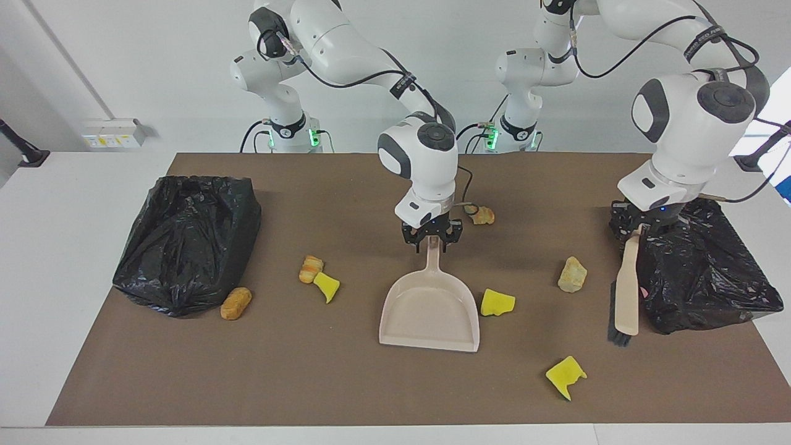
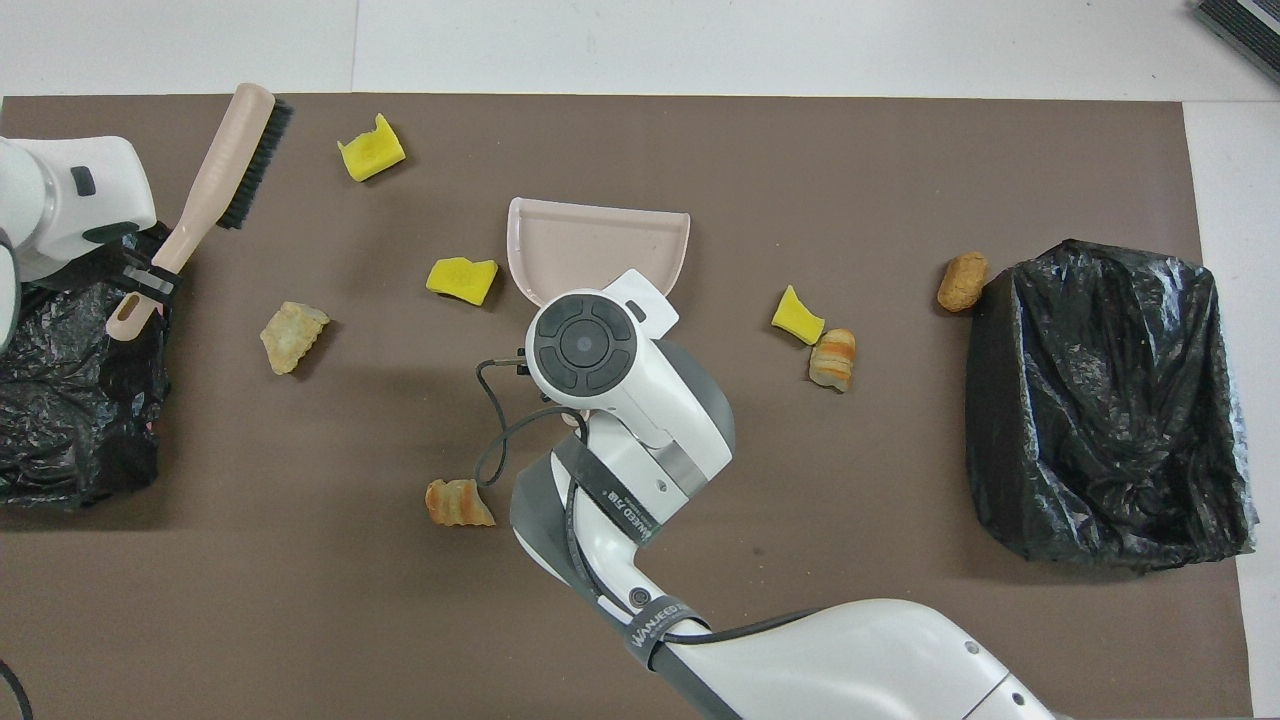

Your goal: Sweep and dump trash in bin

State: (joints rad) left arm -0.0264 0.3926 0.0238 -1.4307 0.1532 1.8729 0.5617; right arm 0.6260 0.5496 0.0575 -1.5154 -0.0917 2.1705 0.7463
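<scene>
Now the right gripper (image 1: 432,238), closing on the beige plastic dustpan's handle, should seat squarely; left gripper (image 1: 638,230) grips the beige black-bristled brush (image 1: 625,296).

Both arms (image 1: 346,55) are glossy white with dark grey joint caps, black grippers, looping black cables and green-lit bases.
</scene>
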